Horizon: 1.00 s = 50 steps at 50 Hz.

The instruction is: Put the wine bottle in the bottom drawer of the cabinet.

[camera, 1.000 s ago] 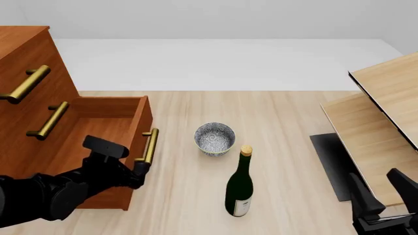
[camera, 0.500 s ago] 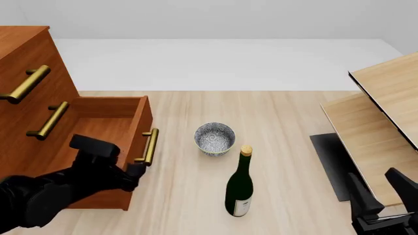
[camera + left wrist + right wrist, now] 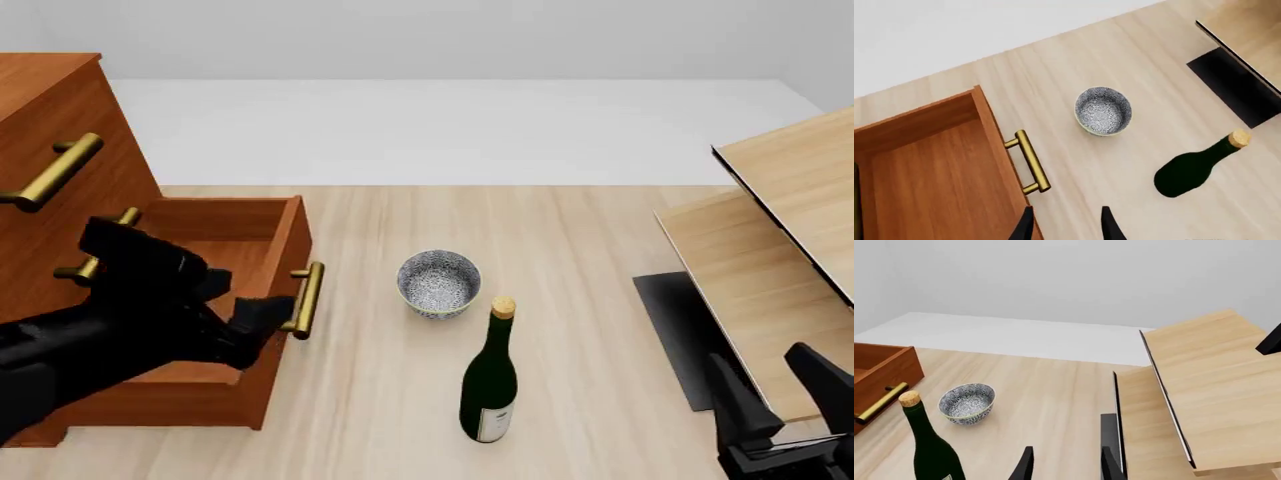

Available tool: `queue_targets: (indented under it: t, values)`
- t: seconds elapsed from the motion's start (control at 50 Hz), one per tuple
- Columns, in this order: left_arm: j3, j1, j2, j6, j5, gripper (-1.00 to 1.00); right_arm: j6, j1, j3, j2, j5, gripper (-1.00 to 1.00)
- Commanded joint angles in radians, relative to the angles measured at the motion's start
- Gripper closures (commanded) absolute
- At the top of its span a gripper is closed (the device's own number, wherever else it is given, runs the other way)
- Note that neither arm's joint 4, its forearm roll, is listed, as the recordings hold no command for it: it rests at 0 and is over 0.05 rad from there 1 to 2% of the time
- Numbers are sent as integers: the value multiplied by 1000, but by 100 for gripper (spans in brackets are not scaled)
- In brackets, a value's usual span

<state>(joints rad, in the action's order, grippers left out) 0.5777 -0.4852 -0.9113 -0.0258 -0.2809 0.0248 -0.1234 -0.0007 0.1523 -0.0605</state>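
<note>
Green wine bottle [image 3: 490, 385]: stood upright on the table, near the bowl [image 3: 439, 283].
Bottom drawer [image 3: 254, 246]: stood pulled open.
My left gripper [image 3: 1064, 227]: fingers parted, empty.
My right gripper [image 3: 1064, 465]: fingers parted, empty.

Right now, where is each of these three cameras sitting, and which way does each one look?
Front view: above and behind the arms, looking forward and down at the open bottom drawer, wine bottle and bowl; both arms show.
Left wrist view: behind the left claw, looking down over the drawer's handle; only the fingertips show.
Right wrist view: low behind the right claw, facing across the table; only the fingertips show.
All three share the bottle, bowl and drawer.
</note>
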Motion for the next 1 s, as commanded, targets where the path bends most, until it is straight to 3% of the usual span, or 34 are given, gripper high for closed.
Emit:
queue_targets:
  t: [0.02,0.16,0.26,0.32,0.38,0.48,0.78,1.0]
  values:
    - [89,-40,107,18,-119,-100,2,-4,0,9,-9,-100]
    - [132,-85,157,39,-151,-100,4,-5,0,8,-7,-100]
    - [162,-183,187,75,-150,-100,10,-6,0,-4,6,-100]
    - [173,-197,188,81,-149,-100,12,-8,0,0,3,-100]
    - [171,-229,202,123,-123,-100,12,-8,0,-2,3,-100]
    - [174,-263,198,107,-99,-100,12,-10,0,-6,5,-100]
    - [165,-354,125,154,3,-100,11,-11,0,14,-14,-100]
    - [173,-399,37,140,99,-100,9,-13,0,10,-10,-100]
